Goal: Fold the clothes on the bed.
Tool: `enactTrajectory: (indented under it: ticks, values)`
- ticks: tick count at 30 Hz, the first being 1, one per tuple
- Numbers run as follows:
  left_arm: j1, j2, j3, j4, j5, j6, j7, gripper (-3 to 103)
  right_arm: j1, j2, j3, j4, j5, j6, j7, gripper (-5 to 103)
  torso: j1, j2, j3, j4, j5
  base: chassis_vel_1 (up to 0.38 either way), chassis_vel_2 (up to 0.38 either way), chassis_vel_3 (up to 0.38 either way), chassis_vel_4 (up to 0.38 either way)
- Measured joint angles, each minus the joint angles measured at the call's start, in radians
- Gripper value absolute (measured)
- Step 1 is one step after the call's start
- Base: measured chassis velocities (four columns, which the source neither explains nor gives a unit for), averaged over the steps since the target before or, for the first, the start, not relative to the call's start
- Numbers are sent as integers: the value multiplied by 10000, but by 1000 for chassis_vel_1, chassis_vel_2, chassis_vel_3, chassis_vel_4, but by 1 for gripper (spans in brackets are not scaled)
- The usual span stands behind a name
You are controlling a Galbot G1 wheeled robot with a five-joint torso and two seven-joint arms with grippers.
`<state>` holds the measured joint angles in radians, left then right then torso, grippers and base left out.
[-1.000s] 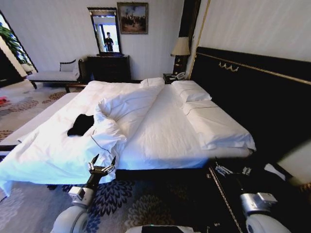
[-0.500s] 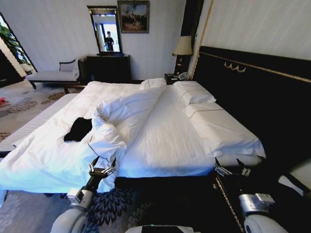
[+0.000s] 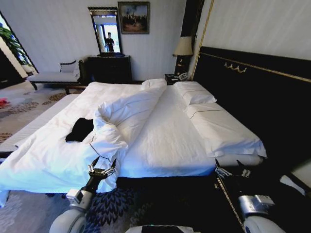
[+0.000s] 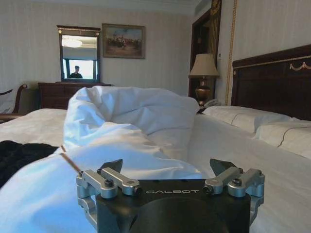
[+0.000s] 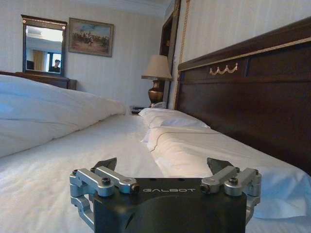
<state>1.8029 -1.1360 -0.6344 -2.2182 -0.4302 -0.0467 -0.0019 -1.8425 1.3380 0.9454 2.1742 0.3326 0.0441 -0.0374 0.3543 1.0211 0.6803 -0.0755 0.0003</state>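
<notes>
no folding is judged done: the clothes [image 3: 80, 129] lie bunched on the left of the bed [image 3: 165, 136], untouched. the left gripper [image 3: 102, 163] and right gripper [image 3: 232, 167] are held released at the near edge.

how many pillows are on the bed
2 that I can make out: a long pillow nearest the robot along the headboard and a second pillow beyond it. The bunched duvet may hide more.
</notes>
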Motion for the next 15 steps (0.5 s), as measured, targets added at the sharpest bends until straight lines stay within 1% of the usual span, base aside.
enactTrajectory:
  ticks: [10,15]
  values:
    - [-29,-184,52,2,-132,-6,-17,100,-18,-118,-37,1,-12,-60,180,100,-2,1,0,1,-5,115,151,-109,-141]
    - [-3,-159,0,62,-139,-54,-16,100,-38,-93,-37,30,-76,-81,188,100,-2,1,0,0,-1,1,149,-39,-143]
